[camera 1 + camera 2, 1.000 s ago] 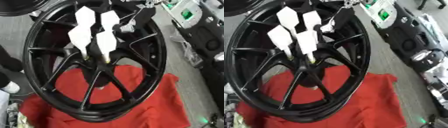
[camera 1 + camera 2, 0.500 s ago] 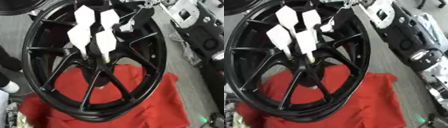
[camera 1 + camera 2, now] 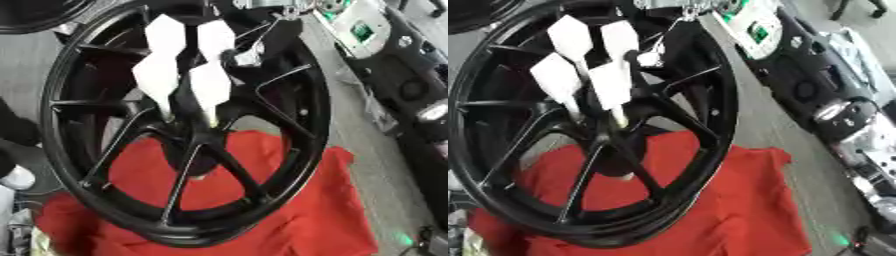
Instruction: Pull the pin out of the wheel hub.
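**A:** Start close in. What's nearest?

**B:** A red cloth [image 3: 289,210] spread on the grey floor [image 3: 372,150]. The black wheel [image 3: 312,125] lies face up over it. The spokes run in to the hub [image 3: 197,147], roughly at the middle of the view.

**A:** And the pin?

**B:** There are pale pieces just above the hub. They may be pins, still seated in the hub, though I can't tell for sure or make out their shape.

**A:** The hand?

**B:** One hand [image 3: 210,85], black and metal, reaches in over the wheel from the upper right. I judge it to be the right one. Its finger is up by the far right piece. I can't see it curled round anything, nor whether two tips already nip the pin. The other hand doesn't show.

**A:** So how should the pull go?

**B:** I'd close the tips on the pin before drawing. Then I'd pull straight along the pin's own line, because a sideways tug could jam it or rock the wheel on the cloth. The fingers should also keep off the spokes on the way out.

**A:** Any writing farther back?

**B:** Beyond the rim is my own right arm, with a green light on its white part and a dark part to the right. None of the lettering is legible.
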`<act>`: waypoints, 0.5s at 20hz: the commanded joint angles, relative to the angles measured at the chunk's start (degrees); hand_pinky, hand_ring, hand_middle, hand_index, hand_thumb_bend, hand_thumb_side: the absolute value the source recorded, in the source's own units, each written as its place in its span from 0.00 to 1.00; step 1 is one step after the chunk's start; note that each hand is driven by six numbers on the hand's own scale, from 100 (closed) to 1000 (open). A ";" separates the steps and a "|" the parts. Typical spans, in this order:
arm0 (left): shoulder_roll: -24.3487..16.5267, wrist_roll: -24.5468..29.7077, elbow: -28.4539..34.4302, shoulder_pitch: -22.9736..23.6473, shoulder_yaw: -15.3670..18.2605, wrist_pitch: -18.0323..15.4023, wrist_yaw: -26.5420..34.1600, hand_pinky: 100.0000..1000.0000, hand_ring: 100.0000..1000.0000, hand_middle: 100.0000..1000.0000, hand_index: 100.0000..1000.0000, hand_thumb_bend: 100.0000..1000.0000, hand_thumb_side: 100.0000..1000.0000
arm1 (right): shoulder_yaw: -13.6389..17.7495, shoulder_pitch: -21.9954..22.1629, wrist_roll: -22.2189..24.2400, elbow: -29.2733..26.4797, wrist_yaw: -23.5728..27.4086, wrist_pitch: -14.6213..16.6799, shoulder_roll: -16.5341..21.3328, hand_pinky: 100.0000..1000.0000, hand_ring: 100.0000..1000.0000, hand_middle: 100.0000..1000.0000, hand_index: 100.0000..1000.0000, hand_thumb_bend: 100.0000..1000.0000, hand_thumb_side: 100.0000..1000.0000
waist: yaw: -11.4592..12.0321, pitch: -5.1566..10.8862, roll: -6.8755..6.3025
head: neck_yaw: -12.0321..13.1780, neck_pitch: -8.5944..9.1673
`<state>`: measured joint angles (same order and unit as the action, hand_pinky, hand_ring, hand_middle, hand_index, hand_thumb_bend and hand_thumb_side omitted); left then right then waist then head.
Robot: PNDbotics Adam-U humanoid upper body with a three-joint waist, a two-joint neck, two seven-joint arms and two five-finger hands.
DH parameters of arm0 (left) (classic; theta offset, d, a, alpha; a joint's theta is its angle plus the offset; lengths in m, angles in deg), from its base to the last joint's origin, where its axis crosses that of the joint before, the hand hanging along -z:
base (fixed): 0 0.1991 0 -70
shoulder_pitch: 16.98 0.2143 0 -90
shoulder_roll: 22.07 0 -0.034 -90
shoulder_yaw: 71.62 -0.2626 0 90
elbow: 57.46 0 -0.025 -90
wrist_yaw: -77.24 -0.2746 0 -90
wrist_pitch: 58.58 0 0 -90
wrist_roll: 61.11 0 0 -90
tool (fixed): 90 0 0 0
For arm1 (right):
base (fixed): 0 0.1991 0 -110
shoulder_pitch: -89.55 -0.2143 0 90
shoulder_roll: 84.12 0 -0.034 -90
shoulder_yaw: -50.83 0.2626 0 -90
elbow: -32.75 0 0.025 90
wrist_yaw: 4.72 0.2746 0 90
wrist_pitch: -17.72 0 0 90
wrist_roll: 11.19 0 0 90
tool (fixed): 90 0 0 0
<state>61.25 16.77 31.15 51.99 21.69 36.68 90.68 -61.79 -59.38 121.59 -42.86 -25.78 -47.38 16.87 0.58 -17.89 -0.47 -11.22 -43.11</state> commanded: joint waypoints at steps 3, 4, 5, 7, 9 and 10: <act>-1.64 0.17 0.66 -0.22 0.20 -0.07 0.06 0.68 0.72 0.69 0.68 0.05 0.84 | 0.55 -0.95 3.68 -0.38 2.16 1.43 0.80 0.87 0.73 0.58 0.76 0.00 0.31 | 0.13 1.02 -0.05 | -0.05 1.62; -1.63 0.17 0.65 -0.20 0.20 -0.07 0.04 0.68 0.72 0.69 0.68 0.05 0.84 | 0.51 -0.94 3.72 -0.50 2.63 0.92 0.84 0.87 0.73 0.56 0.74 0.00 0.30 | 0.12 1.05 -0.06 | -0.05 1.77; -1.62 0.17 0.64 -0.19 0.20 -0.07 0.02 0.68 0.72 0.69 0.68 0.05 0.84 | 0.45 -0.94 3.80 -0.64 3.05 0.47 0.88 0.87 0.73 0.56 0.74 0.00 0.30 | 0.12 1.08 -0.06 | -0.04 1.86; -1.61 0.18 0.62 -0.16 0.20 -0.06 -0.03 0.68 0.72 0.69 0.68 0.05 0.84 | 0.36 -0.93 3.97 -0.86 3.84 -0.38 0.95 0.86 0.72 0.52 0.70 0.00 0.28 | 0.10 1.15 -0.06 | -0.04 1.89; -1.61 0.18 0.60 -0.14 0.20 -0.06 -0.07 0.68 0.72 0.69 0.68 0.05 0.84 | 0.31 -0.92 4.02 -1.03 4.60 -1.20 1.00 0.86 0.71 0.47 0.65 0.00 0.26 | 0.10 1.23 -0.06 | -0.05 1.82; -1.61 0.17 0.60 -0.13 0.21 -0.07 -0.08 0.68 0.72 0.69 0.68 0.05 0.84 | 0.31 -0.93 3.92 -1.10 4.98 -1.65 1.01 0.85 0.70 0.44 0.61 0.00 0.24 | 0.11 1.28 -0.06 | -0.05 1.79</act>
<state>61.25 16.85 31.13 52.28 21.69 36.67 90.68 -61.80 -59.39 124.07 -43.09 -21.54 -49.88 16.86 0.61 -17.88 -0.48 -11.22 -42.11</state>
